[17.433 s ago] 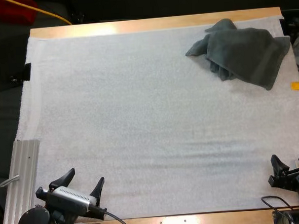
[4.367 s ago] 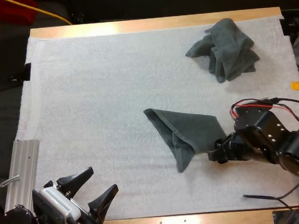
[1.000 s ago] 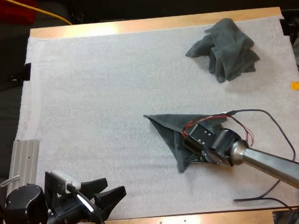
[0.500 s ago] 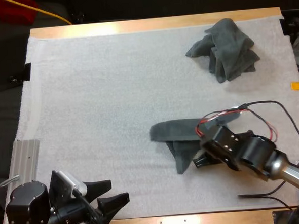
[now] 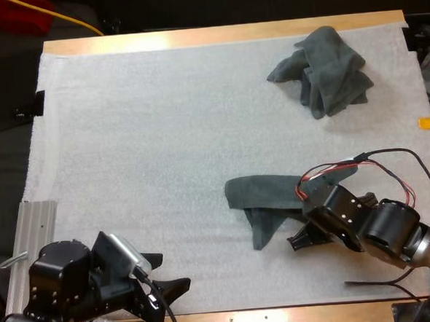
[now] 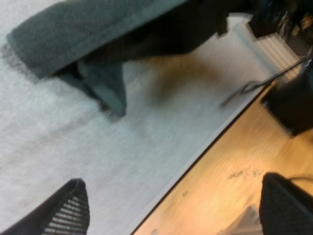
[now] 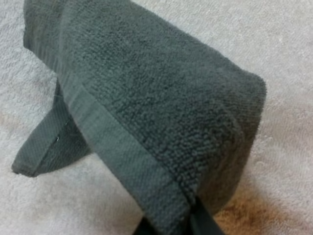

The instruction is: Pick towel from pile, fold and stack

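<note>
A dark grey-green towel (image 5: 264, 193) lies partly lifted near the mat's middle right, one fold hanging down to the mat. My right gripper (image 5: 301, 237) is shut on its right end. In the right wrist view the towel (image 7: 146, 98) drapes over the gripper (image 7: 171, 226), a corner trailing on the mat. A crumpled towel (image 5: 326, 70) sits at the far right. My left gripper (image 5: 166, 275) stands open at the mat's front left edge, holding nothing. In the left wrist view the left gripper (image 6: 176, 210) has wide-apart fingers (image 6: 63, 210), and the held towel (image 6: 83, 32) lies ahead of them.
A ribbed metal rail (image 5: 33, 230) runs along the mat's left front edge. The white mat (image 5: 162, 135) covers most of the table. Bare wood of the table's front edge (image 6: 234, 166) lies under my left gripper. A loose black cable (image 5: 376, 282) sits at the front right.
My right gripper has pulled the towel's end up and toward the right front, and the towel's left corner followed to the right. My left arm has turned more toward the towel, still open.
</note>
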### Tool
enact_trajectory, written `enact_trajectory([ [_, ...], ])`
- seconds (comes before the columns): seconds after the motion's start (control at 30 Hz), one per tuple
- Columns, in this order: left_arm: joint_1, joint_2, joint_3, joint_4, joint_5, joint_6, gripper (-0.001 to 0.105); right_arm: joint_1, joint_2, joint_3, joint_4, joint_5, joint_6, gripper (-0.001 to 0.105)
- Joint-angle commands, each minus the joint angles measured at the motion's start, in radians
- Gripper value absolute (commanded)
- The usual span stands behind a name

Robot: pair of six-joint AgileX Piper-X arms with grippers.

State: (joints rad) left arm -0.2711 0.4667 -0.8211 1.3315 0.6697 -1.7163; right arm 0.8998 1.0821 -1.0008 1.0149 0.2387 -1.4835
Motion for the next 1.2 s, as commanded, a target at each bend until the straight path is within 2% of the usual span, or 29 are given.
enact_trajectory([
  [0.0,-0.025,0.010,-0.008,-0.005,-0.045,0.026,0.070,0.003,-0.007,-0.001,0.015,-0.015,-0.012,0.001],
  [0.27,-0.172,0.066,-0.008,-0.027,-0.238,0.101,0.069,0.003,-0.007,-0.001,0.015,-0.029,-0.009,0.001],
  [0.4,-0.225,0.102,-0.008,-0.078,-0.265,0.112,0.069,0.003,-0.007,-0.001,0.015,-0.079,-0.009,0.001],
  [0.6,-0.303,0.188,-0.008,-0.172,-0.308,0.129,0.069,0.003,-0.007,-0.001,0.015,-0.080,-0.007,0.001],
  [0.7,-0.339,0.238,-0.008,-0.201,-0.336,0.165,0.069,0.003,-0.007,-0.001,0.015,-0.080,-0.005,0.001],
  [0.87,-0.409,0.345,-0.008,-0.219,-0.484,0.268,0.069,0.003,-0.007,-0.001,0.015,-0.080,0.004,0.001],
  [1.0,-0.455,0.415,-0.008,-0.248,-0.556,0.322,0.069,0.003,-0.007,-0.001,0.015,-0.080,0.006,0.001],
  [1.17,-0.505,0.499,-0.008,-0.359,-0.642,0.365,0.069,0.003,-0.007,-0.001,0.015,-0.080,0.006,0.001],
])
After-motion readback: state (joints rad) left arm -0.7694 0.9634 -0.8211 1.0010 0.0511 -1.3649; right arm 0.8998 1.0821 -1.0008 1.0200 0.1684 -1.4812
